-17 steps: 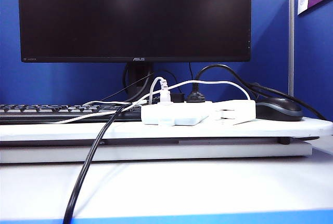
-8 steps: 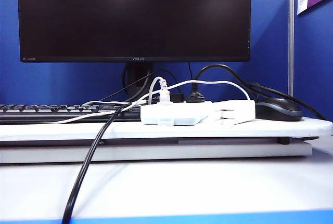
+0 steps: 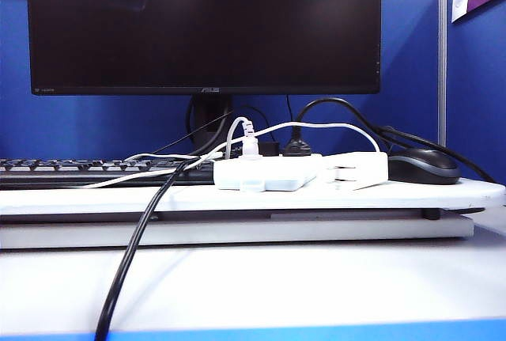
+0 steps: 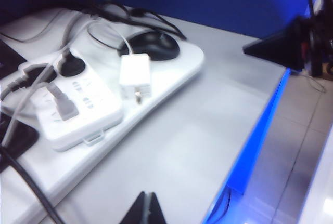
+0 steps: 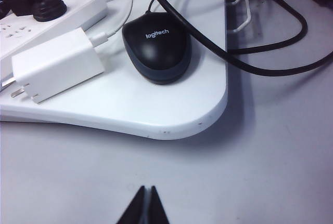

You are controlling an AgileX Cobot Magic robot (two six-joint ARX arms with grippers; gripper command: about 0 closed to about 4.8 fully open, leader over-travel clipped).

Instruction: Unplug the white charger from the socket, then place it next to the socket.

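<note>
Right wrist view: white charger (image 5: 57, 64), a smooth plastic rectangular block, lies flat and unplugged on the white rounded-corner board (image 5: 171, 115), just beside the socket (image 5: 57, 13), long axis slanting across the board, metal prongs toward the board's near edge, thin white cable end toward the glossy black mouse (image 5: 157, 47). Socket is a flat white strip with rounded corners, carrying a black plug (image 4: 70, 65) and a white-grey plug (image 4: 62, 104). Left gripper (image 4: 146, 209) and right gripper (image 5: 146, 207) each hang above bare grey tabletop, well apart from the charger, dark fingertips pressed together, holding nothing.
</note>
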